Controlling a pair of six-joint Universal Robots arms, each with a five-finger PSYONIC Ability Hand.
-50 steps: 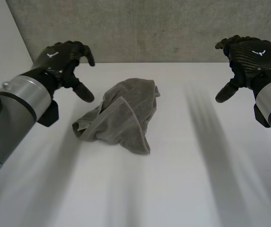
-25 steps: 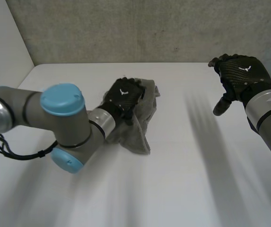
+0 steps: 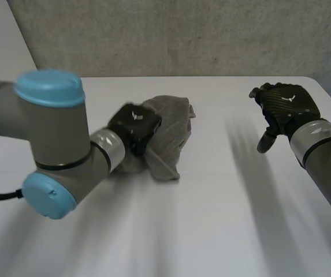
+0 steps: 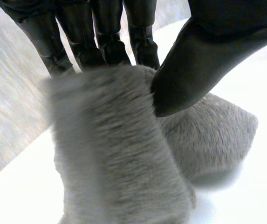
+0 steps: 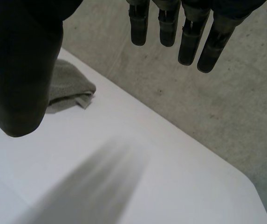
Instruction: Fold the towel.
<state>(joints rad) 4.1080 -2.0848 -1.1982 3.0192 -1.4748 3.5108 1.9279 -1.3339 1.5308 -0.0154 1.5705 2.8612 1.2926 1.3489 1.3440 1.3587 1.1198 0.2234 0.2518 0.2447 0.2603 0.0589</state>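
**On the table: one towel, held by the left hand**

1. Towel (image 3: 171,130). Grey and crumpled into a heap, not laid flat. You find it just left of centre in the head view, lying on the white table (image 3: 223,219). One loose corner points toward the lower middle of the frame. The far end lies toward the grey wall (image 3: 182,34) at the top.

2. Left hand (image 3: 133,124). Black, set on the towel's left side in the head view. Its arm (image 3: 55,133) comes in from the left edge of the frame. In the left wrist view you see a raised fold of towel (image 4: 119,154) standing inside the left hand (image 4: 203,60). The thumb tip presses into the cloth from one side and the fingers stand behind it on the other. The hand pinches the towel.

3. Right hand (image 3: 283,107). Black, at the upper right of the head view, raised off the table and well apart from the towel. In the right wrist view the right hand (image 5: 21,70) has its fingers hanging straight and its thumb spread wide, with nothing between them. It is slack and empty. Beside the thumb you see a corner of the towel (image 5: 65,86) on the table (image 5: 124,154), with the wall (image 5: 208,102) behind.
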